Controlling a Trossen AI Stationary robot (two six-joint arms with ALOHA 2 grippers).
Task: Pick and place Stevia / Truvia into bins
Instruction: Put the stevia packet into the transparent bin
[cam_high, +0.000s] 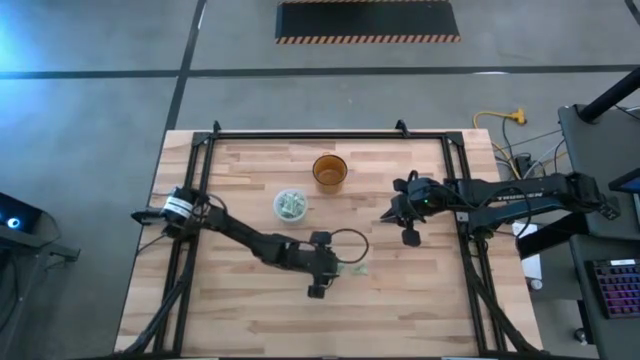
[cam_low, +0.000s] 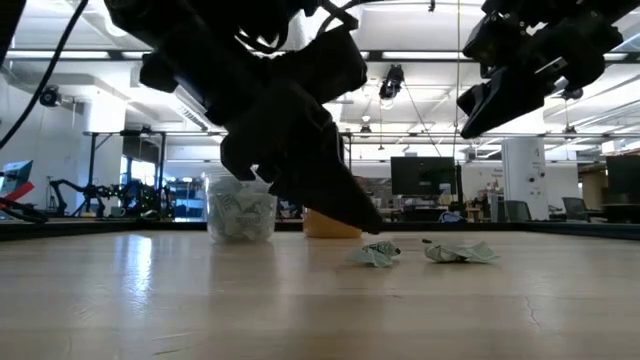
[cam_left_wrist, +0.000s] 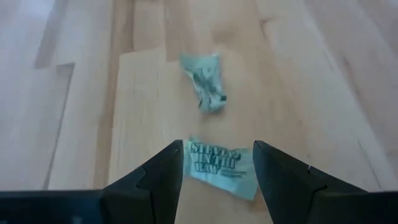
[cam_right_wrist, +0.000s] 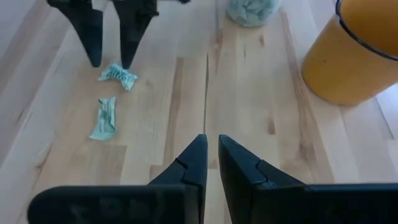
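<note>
Two crumpled pale green Stevia sachets lie flat on the wooden table right of centre. My left gripper (cam_left_wrist: 217, 149) slants down over the nearer sachet (cam_left_wrist: 221, 168), open, one finger on each side of it; from the low view its fingertips look just above it. The other sachet (cam_left_wrist: 205, 81) lies a little beyond, toward my right arm. The translucent bin (cam_high: 290, 205) stands farther back and holds several sachets. My right gripper (cam_right_wrist: 211, 140) hangs shut above the table at the right, with nothing between its fingers.
An amber round cup (cam_high: 329, 171) stands behind the bin, toward the far edge. Black frame rails (cam_high: 460, 200) run along the table's left, right and far sides. Bare wood stretches along the near edge (cam_high: 300, 330).
</note>
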